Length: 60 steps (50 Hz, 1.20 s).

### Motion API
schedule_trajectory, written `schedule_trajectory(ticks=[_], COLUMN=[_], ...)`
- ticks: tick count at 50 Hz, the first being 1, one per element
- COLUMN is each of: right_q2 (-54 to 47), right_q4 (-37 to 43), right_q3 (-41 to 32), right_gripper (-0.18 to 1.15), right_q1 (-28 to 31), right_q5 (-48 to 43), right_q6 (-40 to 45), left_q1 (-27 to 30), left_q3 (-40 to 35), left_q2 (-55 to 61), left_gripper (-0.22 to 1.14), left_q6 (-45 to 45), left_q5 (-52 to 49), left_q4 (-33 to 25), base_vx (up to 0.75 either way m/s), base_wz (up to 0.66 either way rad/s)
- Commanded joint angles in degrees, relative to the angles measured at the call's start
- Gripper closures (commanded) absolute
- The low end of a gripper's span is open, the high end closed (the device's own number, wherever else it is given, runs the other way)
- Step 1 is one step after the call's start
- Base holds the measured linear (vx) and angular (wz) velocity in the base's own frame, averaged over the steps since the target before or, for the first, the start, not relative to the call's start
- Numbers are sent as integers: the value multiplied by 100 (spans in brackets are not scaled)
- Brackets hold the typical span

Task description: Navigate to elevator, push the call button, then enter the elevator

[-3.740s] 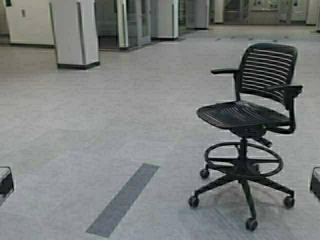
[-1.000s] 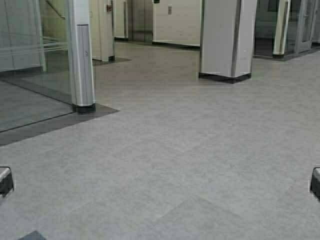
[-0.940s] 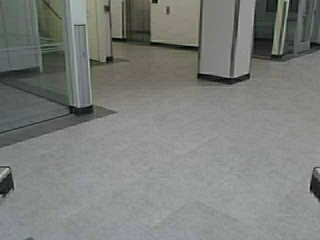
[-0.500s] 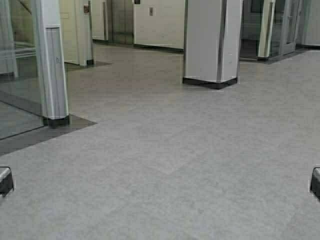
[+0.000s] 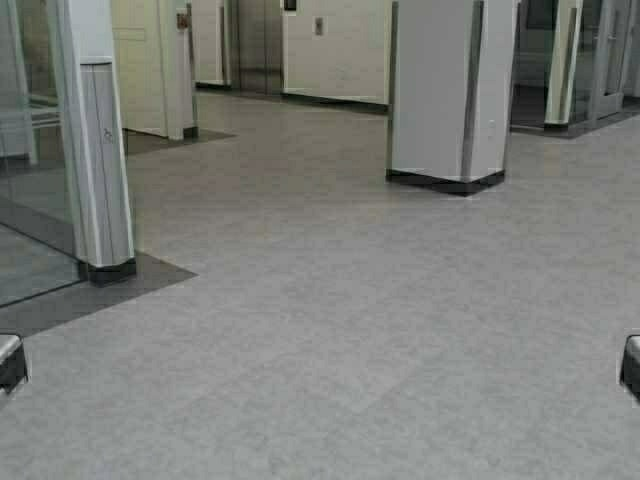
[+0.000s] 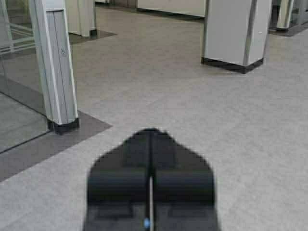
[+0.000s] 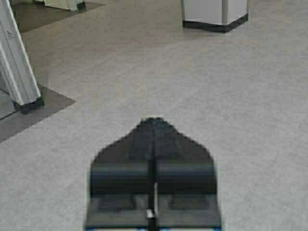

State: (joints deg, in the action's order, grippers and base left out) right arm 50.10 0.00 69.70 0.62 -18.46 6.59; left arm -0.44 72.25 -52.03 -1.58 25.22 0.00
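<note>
From the high view, the elevator (image 5: 258,45) stood far ahead at the back wall, left of centre, only the lower part of its steel doors showing. The call button (image 5: 319,26) was a small plate on the pale wall just to its right. Between me and them lay open grey floor (image 5: 330,330), flanked by a metal-clad post (image 5: 100,170) on a dark base at my left and a broad white pillar (image 5: 447,95) ahead to the right. My judgement was that the drive was the risk: drift left and the base could clip the post or the glass panel (image 5: 25,150) beside it; drift right and the pillar would block the line to the button. Only slivers of my arms showed at the lower corners.

In the left wrist view, my left gripper (image 6: 150,180) was closed, its fingers pressed together along a thin seam, holding nothing. The post stood close on that side, so a tight turn seemed the likeliest cause of a scrape.

In the right wrist view, my right gripper (image 7: 154,168) was likewise closed and empty, over bare floor, with the pillar's base well ahead. The button looked very small from there, so I judged that a poor final heading could make the push miss the plate.
</note>
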Motion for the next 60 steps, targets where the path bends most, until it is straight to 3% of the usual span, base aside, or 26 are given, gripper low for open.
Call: schedule_trajectory(ticks=[1, 60], right_q2=[-35, 141], right_q4=[-9, -9], right_q3=[-79, -105], right_gripper=[92, 92], right_q1=[0, 0], right_q5=[-62, -62], right_q6=[9, 114], left_q1=[9, 9], left_q3=[-53, -97], left_q2=[18, 53], left_gripper=[89, 89], left_q6=[-44, -431], left_q5=[53, 53], left_q4=[9, 9], base_vx=[80, 82], base_wz=[9, 3])
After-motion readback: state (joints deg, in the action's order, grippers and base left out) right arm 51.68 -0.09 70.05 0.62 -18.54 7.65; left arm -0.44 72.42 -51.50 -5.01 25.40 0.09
